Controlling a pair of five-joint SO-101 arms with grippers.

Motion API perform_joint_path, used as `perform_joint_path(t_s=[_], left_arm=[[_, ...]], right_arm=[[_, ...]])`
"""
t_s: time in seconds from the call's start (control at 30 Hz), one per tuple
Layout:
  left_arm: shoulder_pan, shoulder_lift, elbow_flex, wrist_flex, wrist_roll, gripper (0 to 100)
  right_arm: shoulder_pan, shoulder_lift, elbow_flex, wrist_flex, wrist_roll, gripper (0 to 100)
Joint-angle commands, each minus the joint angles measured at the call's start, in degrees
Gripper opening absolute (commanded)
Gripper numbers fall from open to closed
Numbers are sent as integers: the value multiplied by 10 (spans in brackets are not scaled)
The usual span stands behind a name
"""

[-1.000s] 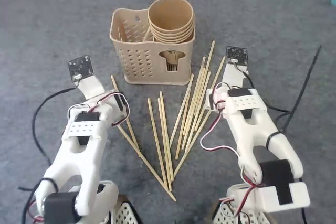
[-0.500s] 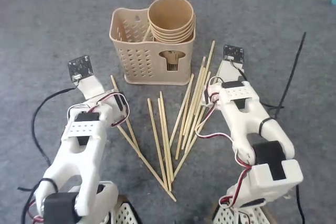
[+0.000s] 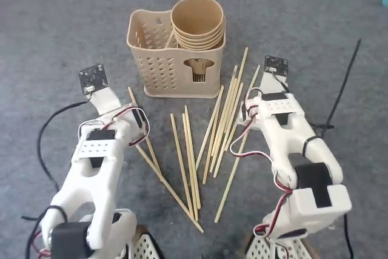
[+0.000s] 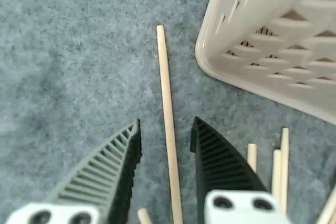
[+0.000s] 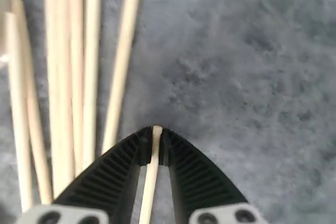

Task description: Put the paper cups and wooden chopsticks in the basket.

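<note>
The beige basket (image 3: 151, 71) stands at the back of the grey carpet with a stack of paper cups (image 3: 197, 16) in its right compartment. Several wooden chopsticks (image 3: 189, 156) lie fanned out in front of it. My right gripper (image 3: 249, 113) (image 5: 152, 140) is shut on the tip of one chopstick (image 3: 230, 177) (image 5: 156, 135), which slants back toward the arm's base; more chopsticks (image 5: 68, 77) lie beside it. My left gripper (image 3: 134, 116) (image 4: 165, 127) is open, its fingers straddling a chopstick (image 4: 167, 103) that lies flat near the basket's corner (image 4: 273, 35).
A black cable (image 3: 342, 95) runs over the carpet to the right of the right arm, and another cable (image 3: 45, 137) loops to the left of the left arm. Bare carpet lies on both sides of the basket.
The right arm shifted slightly and the chopstick in its gripper swung out of the fan, its near end now farther right. The left arm has not moved.
</note>
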Motion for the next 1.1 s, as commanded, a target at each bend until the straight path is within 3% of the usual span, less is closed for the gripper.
perform_joint_path(t_s=[0.0, 0.23, 0.43, 0.8, 1.07], left_arm=[[-14, -4, -24, -12, 4, 151], [-30, 16, -55, -12, 4, 142], [-39, 143, -156, -11, 3, 10], [-18, 233, -276, 68, -35, 148], [-7, 246, -278, 66, -37, 155]], right_arm=[[10, -62, 0, 24, -5, 8], [7, -182, 96, -29, 13, 7], [7, -232, 142, -58, 26, 7], [7, -229, 145, -70, 44, 7], [6, -221, 144, -69, 51, 7]])
